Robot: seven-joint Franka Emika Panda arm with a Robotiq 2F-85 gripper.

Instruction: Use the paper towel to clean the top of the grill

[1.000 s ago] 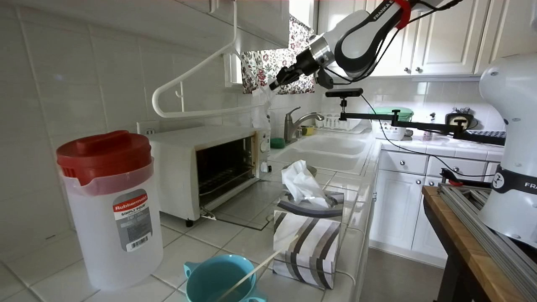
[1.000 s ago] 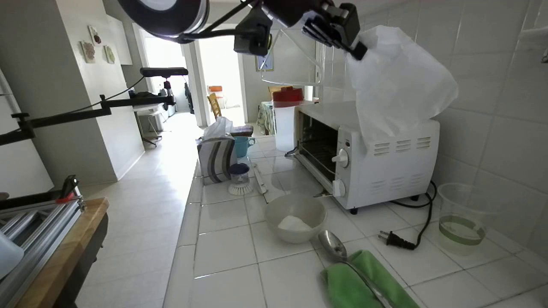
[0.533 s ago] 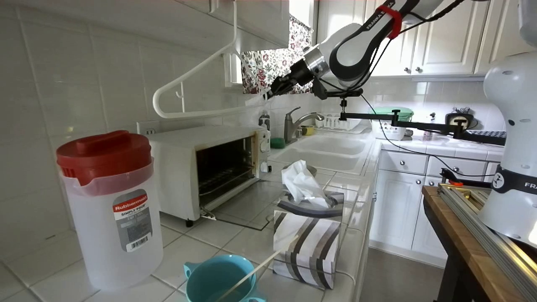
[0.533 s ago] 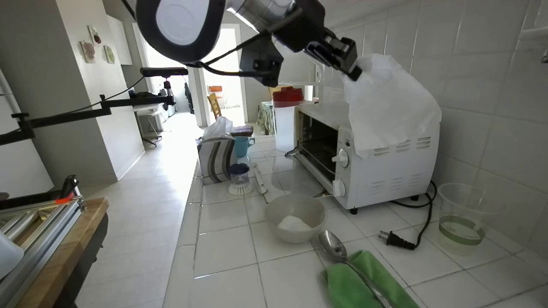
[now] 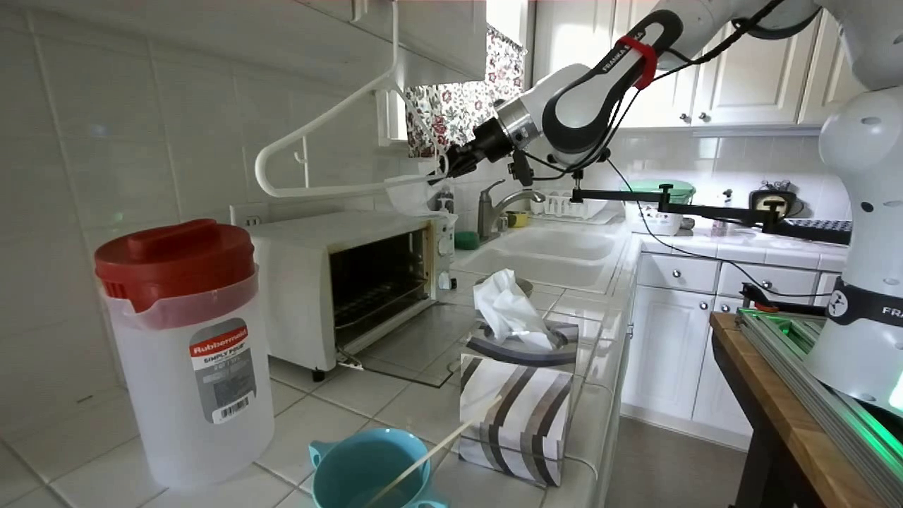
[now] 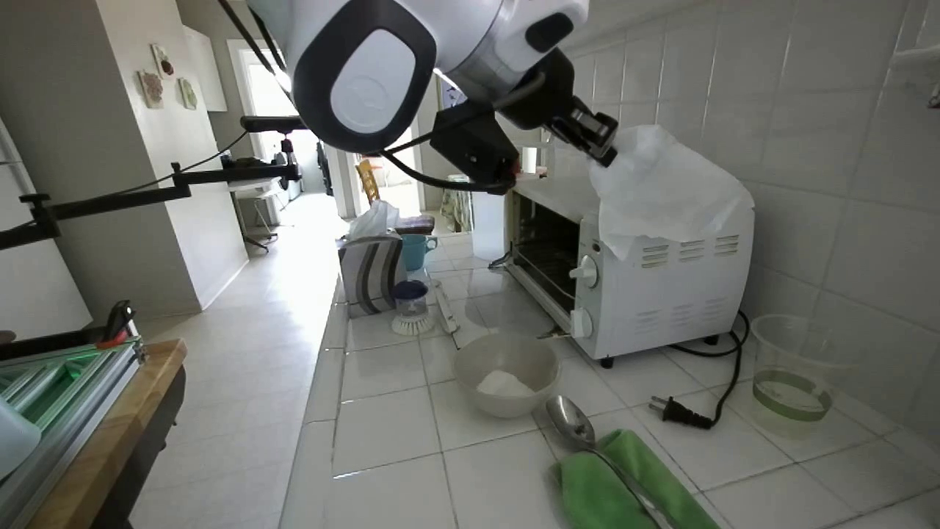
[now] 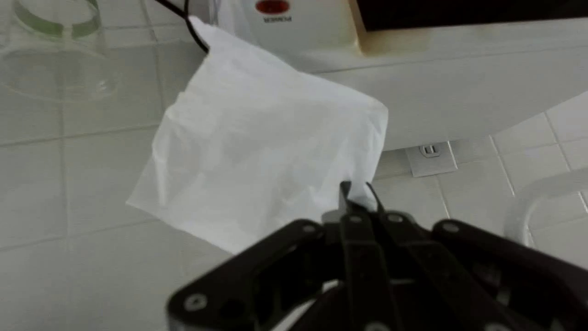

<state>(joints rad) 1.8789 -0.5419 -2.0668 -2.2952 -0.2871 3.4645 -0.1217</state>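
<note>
In an exterior view, my black gripper reaches in from the upper right, lower than it was 1 second ago, and the white paper towel hangs from it at the far end of the grill, a boxy white toaster oven with a dark interior showing. A white hanger crosses the gripper in this line of sight; I can't make out how much room lies between them. In an exterior view from the end with the knobs, the same drop shows: the towel, held up tall 1 second ago, now sags over the corner of the grill, covering part of its top and hanging in front of the side vents. Whether it presses on the surface I can't make out. In the wrist view, my 2 fingers are pressed together, pinching a corner of the towel, and the sheet fans out past the end of the grill, near the red power light. For the task, this puts the towel at the right place, but over only 1 end; I judge that wiping is just about to start. Next I would lower until the paper lies flat, then draw it along the top, minding the hanger.
</note>
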